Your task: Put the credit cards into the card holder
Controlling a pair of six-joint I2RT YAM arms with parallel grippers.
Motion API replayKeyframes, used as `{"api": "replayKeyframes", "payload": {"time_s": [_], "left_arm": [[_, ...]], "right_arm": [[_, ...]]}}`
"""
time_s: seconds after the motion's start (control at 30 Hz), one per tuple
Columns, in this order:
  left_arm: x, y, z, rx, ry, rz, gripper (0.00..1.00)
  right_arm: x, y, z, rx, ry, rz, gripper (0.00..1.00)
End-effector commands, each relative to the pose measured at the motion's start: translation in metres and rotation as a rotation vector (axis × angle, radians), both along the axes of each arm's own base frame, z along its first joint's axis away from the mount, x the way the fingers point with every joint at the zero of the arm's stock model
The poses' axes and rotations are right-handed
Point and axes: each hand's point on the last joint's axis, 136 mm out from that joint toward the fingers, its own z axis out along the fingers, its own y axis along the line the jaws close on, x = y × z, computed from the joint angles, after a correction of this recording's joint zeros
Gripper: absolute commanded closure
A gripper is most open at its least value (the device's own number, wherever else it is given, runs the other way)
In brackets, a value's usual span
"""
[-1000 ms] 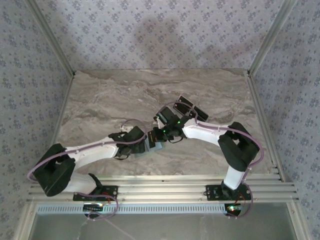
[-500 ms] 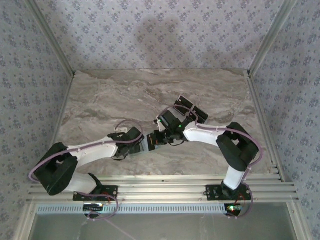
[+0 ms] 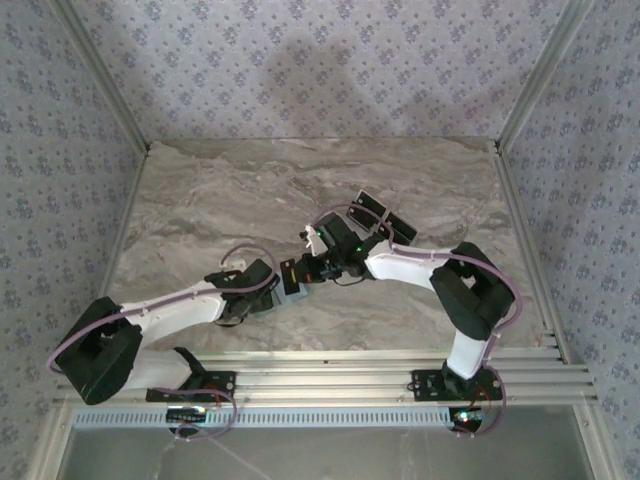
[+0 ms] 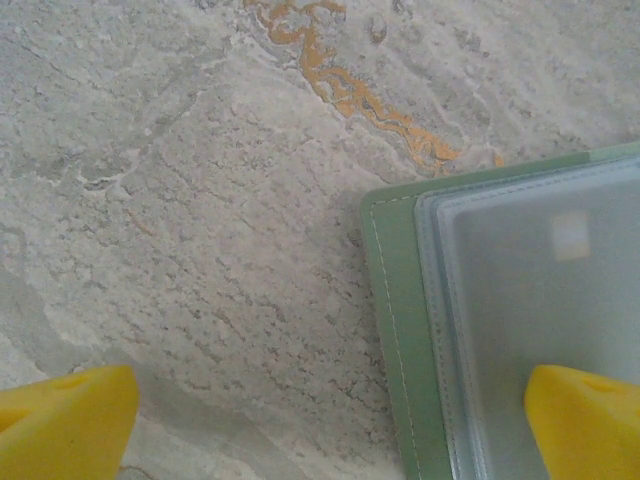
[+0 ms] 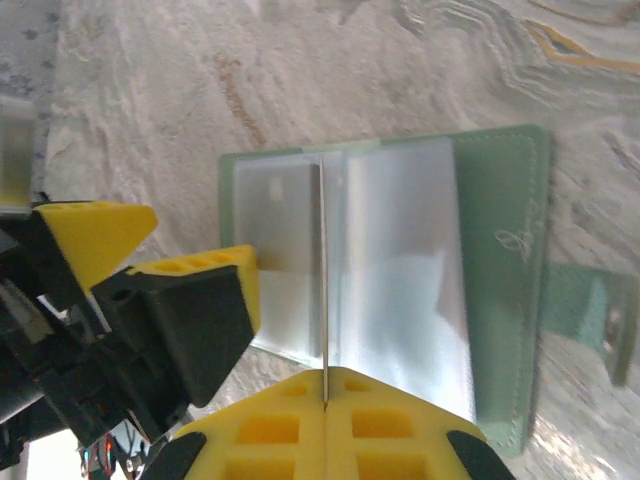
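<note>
The grey marbled table (image 3: 200,200) sits between walls (image 3: 300,60) papered in a small floral print, and both arms meet near its middle. On my right wrist feed the card holder (image 5: 500,250) lies opened flat on the marble. Its clear plastic sleeves face up and its little tab (image 5: 585,310) sticks out on one side. The right gripper (image 5: 325,415) is pinched tight on a credit card (image 5: 322,280) that I see edge-on, as a thin line standing over the sleeves. The left gripper (image 4: 320,420) is spread wide with nothing between its yellow fingers (image 4: 60,420). One is over bare marble and the other over a corner of the sleeves, though I cannot tell whether it touches. More dark credit cards (image 3: 400,228) lie on the table just beyond the right arm.
</note>
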Motion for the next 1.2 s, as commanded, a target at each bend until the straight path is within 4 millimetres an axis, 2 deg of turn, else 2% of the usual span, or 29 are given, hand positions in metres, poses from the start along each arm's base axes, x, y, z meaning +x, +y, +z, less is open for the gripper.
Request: {"api": "replayKeyframes", "payload": {"time_s": [0.0,0.17,0.27,0.43,0.6,0.73,0.9,1.07,1.17], "left_arm": [[-0.021,0.021,-0.011,0.074,0.079,0.011,0.01],[-0.012,0.019,0.001,0.043,0.03,0.019,0.0],[-0.005,0.017,0.004,0.01,0.02,0.031,0.0],[0.012,0.011,0.006,-0.009,0.017,0.024,0.0],[0.027,0.006,0.01,-0.018,0.014,0.018,0.0],[0.035,0.005,0.021,-0.036,-0.011,0.021,0.0],[0.03,0.011,0.028,-0.044,-0.022,0.043,0.0],[0.014,0.025,0.019,-0.048,-0.005,0.107,0.0],[0.009,0.025,0.012,-0.06,0.006,0.112,0.0]], "right_arm": [[0.0,0.013,0.001,0.048,-0.006,0.08,1.0],[0.004,0.01,-0.015,-0.004,0.007,0.057,1.0],[0.01,-0.001,-0.031,-0.066,0.016,0.007,1.0],[0.019,-0.033,-0.051,-0.151,0.05,-0.123,1.0],[0.016,-0.057,-0.058,-0.183,0.077,-0.233,1.0],[0.01,-0.063,-0.06,-0.196,0.082,-0.256,1.0],[0.007,-0.062,-0.061,-0.199,0.081,-0.26,1.0],[0.005,-0.06,-0.066,-0.208,0.088,-0.254,1.0],[0.004,-0.06,-0.067,-0.21,0.091,-0.253,1.0]]}}
